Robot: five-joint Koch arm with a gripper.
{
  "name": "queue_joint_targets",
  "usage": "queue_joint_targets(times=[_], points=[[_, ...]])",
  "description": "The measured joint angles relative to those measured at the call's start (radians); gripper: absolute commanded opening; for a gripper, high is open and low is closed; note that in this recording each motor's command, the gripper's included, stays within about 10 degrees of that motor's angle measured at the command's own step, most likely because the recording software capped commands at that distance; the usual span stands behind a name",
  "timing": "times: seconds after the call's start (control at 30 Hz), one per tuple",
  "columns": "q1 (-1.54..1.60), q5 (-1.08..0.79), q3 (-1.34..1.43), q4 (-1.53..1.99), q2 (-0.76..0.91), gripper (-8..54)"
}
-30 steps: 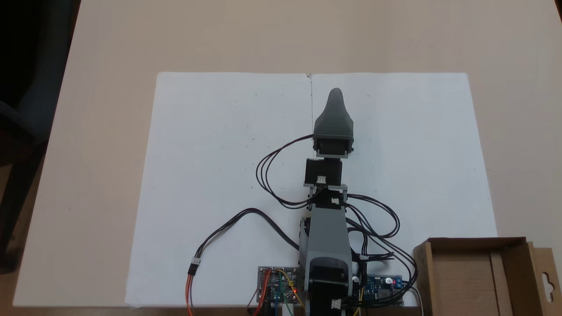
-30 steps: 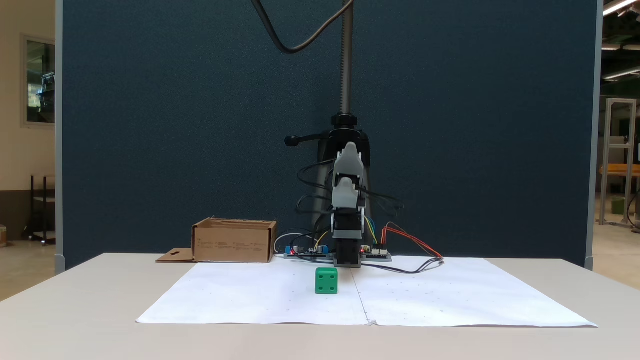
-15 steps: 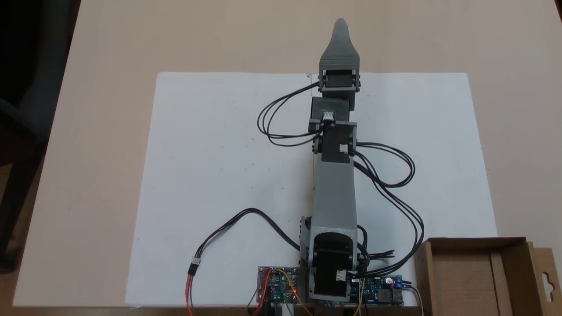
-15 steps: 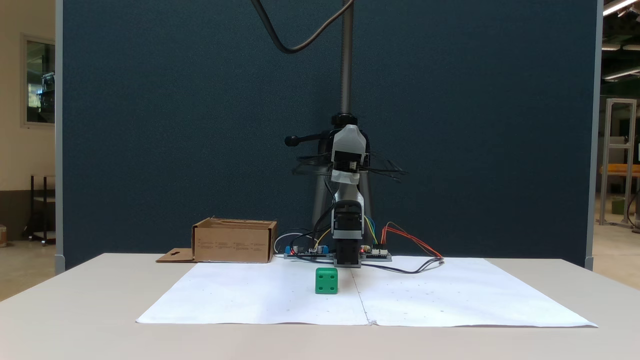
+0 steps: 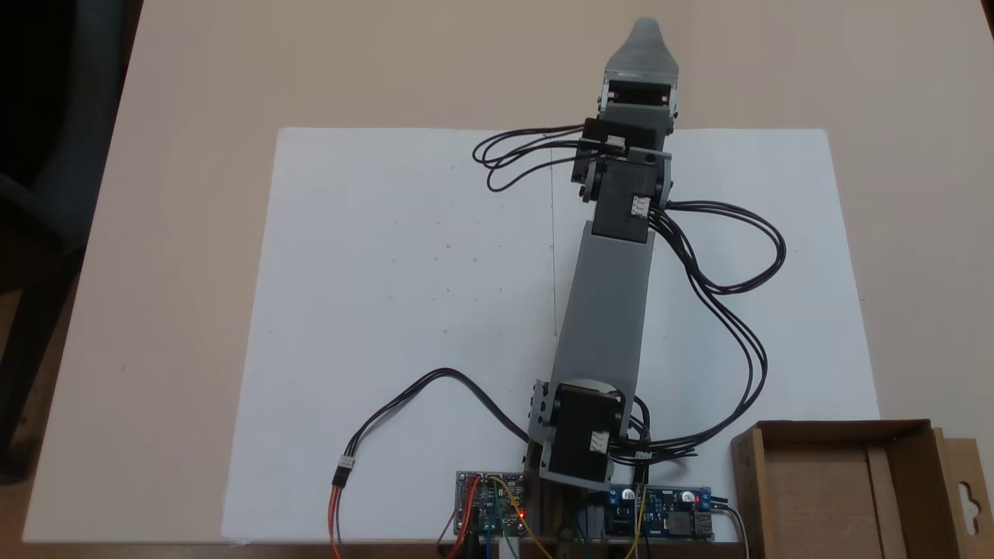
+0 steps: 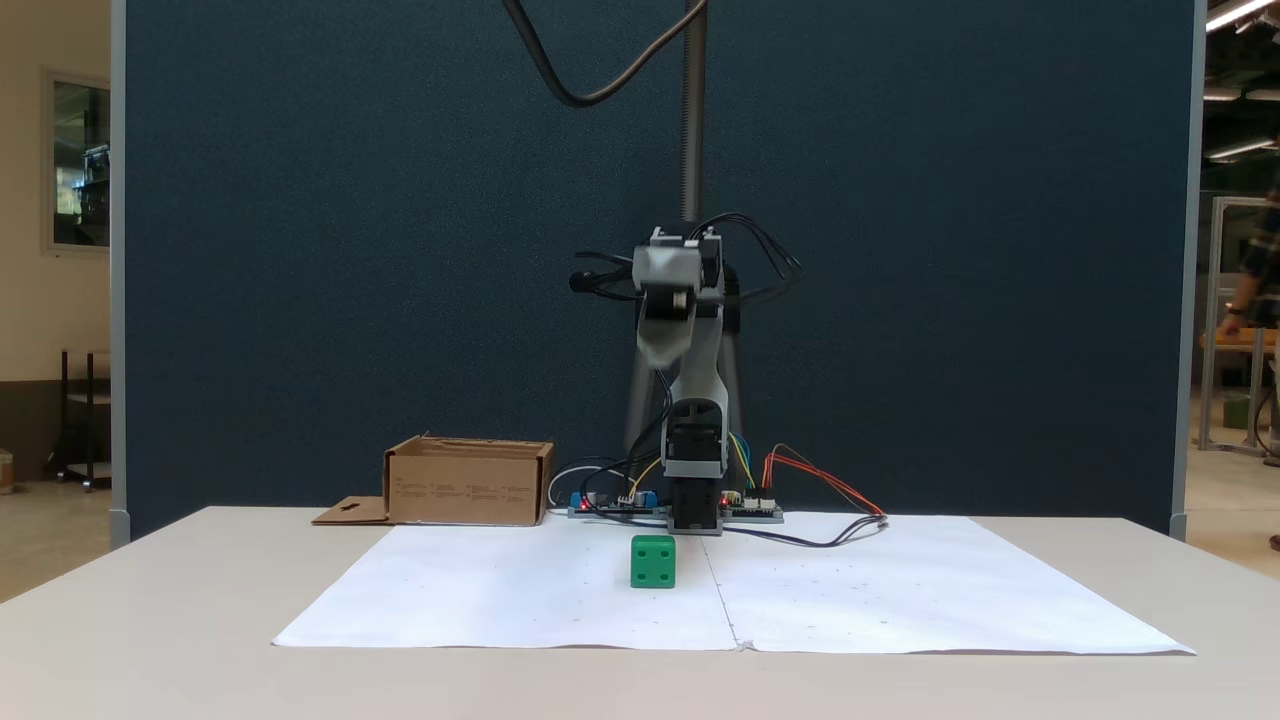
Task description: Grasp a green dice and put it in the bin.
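The white paper sheet (image 6: 560,600) covers mid-frame of the beige table (image 6: 150,640), the shallow brown cardboard bin (image 6: 468,483) at left-centre. The small green plastic dice (image 6: 653,561) sits on the sheet at centre, nothing blocking it. The grey gripper (image 6: 660,352), now swung further out than before, hangs above centre; whether its jaws are apart cannot be told.

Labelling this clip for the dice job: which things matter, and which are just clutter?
Job:
green dice
bin, a cardboard box
gripper

Just lying about:
white paper sheets
circuit boards
loose cables
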State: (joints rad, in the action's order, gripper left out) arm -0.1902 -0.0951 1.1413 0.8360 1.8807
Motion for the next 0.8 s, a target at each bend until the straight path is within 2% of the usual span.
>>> queue_joint_targets(times=[0.53, 0.8], points=[[-0.137, 0.000, 0.000, 0.808, -0.037, 43.1], [-0.141, -0.021, 0.000, 0.951, -0.097, 44.5]])
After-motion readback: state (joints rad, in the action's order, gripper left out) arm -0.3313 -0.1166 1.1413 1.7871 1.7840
